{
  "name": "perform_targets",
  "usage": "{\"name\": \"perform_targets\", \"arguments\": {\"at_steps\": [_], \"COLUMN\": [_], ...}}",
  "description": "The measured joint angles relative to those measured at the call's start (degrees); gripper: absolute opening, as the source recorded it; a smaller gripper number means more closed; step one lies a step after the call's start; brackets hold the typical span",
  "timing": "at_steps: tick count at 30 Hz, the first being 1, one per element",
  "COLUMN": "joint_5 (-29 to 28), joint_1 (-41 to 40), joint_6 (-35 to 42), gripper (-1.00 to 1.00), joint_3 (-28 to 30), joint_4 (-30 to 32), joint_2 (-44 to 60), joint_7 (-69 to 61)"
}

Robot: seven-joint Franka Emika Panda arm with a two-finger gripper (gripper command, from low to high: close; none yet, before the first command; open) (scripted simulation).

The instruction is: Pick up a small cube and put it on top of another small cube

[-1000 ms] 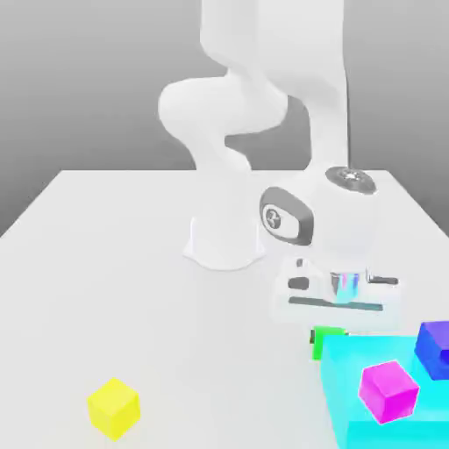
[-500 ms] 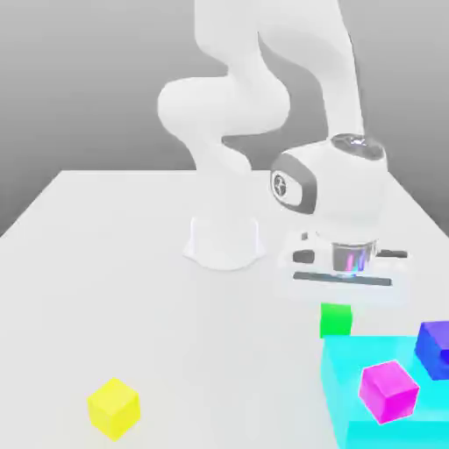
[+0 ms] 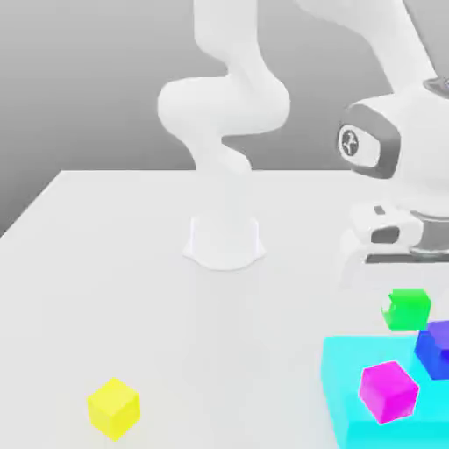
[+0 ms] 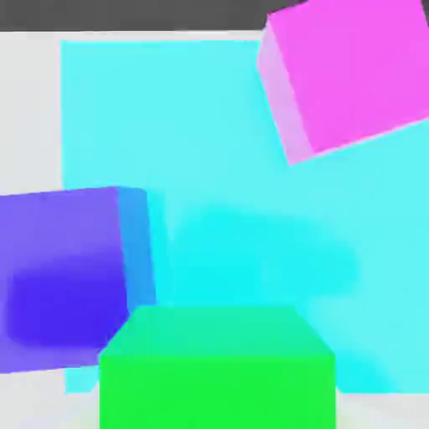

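The arm's hand points straight down, fingers gripping the green cube (lifted) — near the blue cube.

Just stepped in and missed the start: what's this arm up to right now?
The white robot arm is carrying the small green cube in its gripper, which is shut on it, holding it in the air above the table. It hangs just over the cyan platform, right by the blue cube. The magenta cube also sits on that platform, and a yellow cube rests apart on the table, toward the exterior view's left.
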State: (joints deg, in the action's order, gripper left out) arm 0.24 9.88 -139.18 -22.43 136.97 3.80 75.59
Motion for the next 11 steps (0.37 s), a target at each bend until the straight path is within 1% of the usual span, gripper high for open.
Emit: {"name": "perform_targets", "arguments": {"at_steps": [2,3,7,8,11], "joint_5": [-0.5,-1.1,-5.4,-6.2,-6.2], "joint_1": [0.8,1.8,3.0,3.1,3.1], "joint_6": [3.6,4.0,-2.0,-3.4,-3.4], "gripper": [-1.0,-1.0,-1.0,1.0,1.0], "joint_3": [-0.2,-0.7,0.4,0.6,0.6], "joint_4": [-4.1,-4.7,-3.8,-3.5,-3.5], "joint_2": [0.0,-0.3,4.9,6.2,6.2], "joint_7": [0.9,2.6,6.8,7.4,7.4]}}
